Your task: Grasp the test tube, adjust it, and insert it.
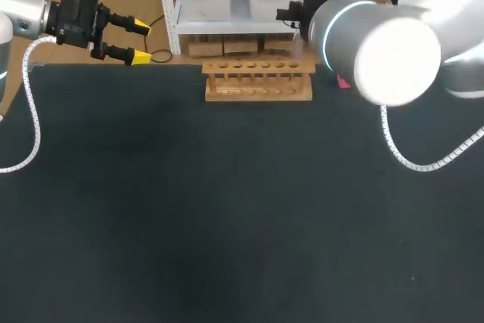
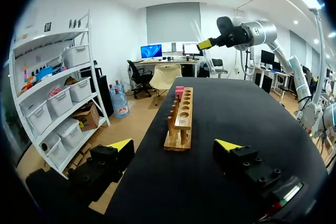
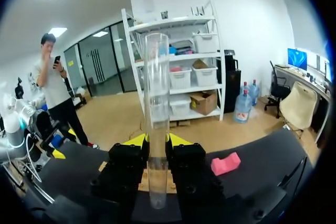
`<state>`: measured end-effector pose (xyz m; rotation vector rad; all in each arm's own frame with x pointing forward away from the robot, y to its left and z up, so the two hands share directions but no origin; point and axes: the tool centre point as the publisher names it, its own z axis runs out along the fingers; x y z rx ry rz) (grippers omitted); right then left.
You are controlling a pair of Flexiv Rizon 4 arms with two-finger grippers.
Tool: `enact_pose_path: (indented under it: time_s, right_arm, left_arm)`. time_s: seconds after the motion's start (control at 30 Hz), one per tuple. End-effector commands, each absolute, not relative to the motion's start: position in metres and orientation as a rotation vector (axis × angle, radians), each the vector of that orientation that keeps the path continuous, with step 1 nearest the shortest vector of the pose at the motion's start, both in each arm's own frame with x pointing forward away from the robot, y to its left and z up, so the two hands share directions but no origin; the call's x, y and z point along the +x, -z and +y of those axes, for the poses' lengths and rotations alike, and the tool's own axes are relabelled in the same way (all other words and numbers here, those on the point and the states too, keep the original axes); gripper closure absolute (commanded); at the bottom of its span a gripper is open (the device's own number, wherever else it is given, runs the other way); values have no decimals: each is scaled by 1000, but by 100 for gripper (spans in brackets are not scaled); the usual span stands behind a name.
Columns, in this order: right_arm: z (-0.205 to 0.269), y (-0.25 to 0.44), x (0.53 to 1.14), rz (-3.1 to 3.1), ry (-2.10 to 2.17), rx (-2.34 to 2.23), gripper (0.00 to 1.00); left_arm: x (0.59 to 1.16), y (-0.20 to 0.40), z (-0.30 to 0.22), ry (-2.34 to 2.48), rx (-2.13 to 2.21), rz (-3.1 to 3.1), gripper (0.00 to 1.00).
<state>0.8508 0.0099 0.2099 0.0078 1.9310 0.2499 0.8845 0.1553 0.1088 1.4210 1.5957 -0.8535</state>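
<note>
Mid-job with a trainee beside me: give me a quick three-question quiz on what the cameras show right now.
1. Multiple choice: what is the right gripper holding?
A) a clear test tube, upright between its fingers
B) a pipette
C) nothing
2. True or false: the left gripper is open, with nothing between its fingers.
3. Fill in the blank: the pink block lies beside one end of the wooden ____.

Key: 1 A; 2 true; 3 rack.
</note>
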Motion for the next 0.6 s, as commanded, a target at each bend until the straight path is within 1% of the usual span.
enact_pose_path:
  time_s: [0.03,0.33,0.6]
  right_arm:
    - [16,-202,862,1734,-287,1,100]
    - [32,-195,878,1662,-277,-45,100]
    - [32,-190,893,1636,-269,-61,100]
  left_arm:
    - [884,-108,155,851,1421,1595,0]
    - [884,-108,155,851,1421,1595,0]
    - [884,-108,155,851,1421,1595,0]
